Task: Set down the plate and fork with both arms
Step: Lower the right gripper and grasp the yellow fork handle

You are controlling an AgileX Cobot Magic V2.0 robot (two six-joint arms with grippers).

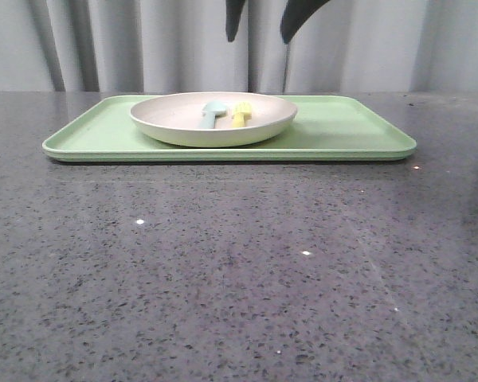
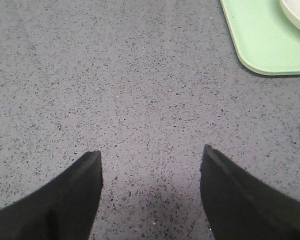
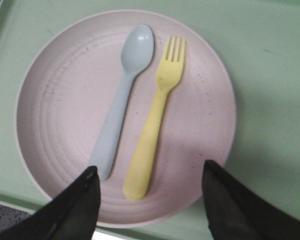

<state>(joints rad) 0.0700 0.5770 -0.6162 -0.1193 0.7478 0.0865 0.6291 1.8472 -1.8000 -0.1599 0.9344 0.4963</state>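
Speckled grey stone tabletop (image 1: 223,270) carries a light-green tray (image 1: 342,131), with the cream plate (image 1: 183,123) at its ten o'clock area. Inside it the yellow fork (image 3: 155,135) lies at three o'clock of a pale blue spoon (image 3: 122,97), not touching. Right gripper (image 3: 149,172) hangs open above the handles; left gripper (image 2: 151,155) is open over bare table.

Dark grey speckled stone surface (image 1: 223,286), glossy, with small glints of light. One light-green rectangular tray (image 1: 350,131) lies flat directly on it, toward the far side, long edge facing front.
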